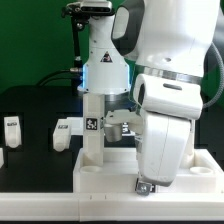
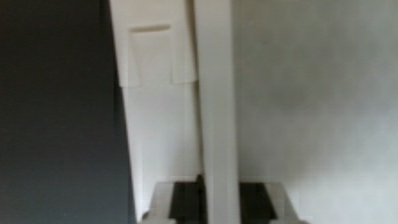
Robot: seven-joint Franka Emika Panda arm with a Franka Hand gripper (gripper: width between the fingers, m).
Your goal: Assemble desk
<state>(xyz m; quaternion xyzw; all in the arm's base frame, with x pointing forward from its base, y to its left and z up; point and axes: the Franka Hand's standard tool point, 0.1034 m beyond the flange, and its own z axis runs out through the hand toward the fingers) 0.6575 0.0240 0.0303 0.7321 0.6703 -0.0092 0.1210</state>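
Observation:
The white desk panel lies flat at the front of the black table. One white square leg with a black-and-white tag stands upright on the panel's corner on the exterior view's left. My gripper reaches the panel's front rim to the exterior view's right of the leg and is shut on it. In the wrist view the rim runs as a long white bar between the two dark fingers, with my gripper closed round it. The panel lies behind it. Whether the leg sits in its hole is hidden.
Two loose tagged legs lie on the table at the exterior view's left, one nearer the panel and one farther out. The bulky arm body hangs over the panel's right half. The arm's base stands behind.

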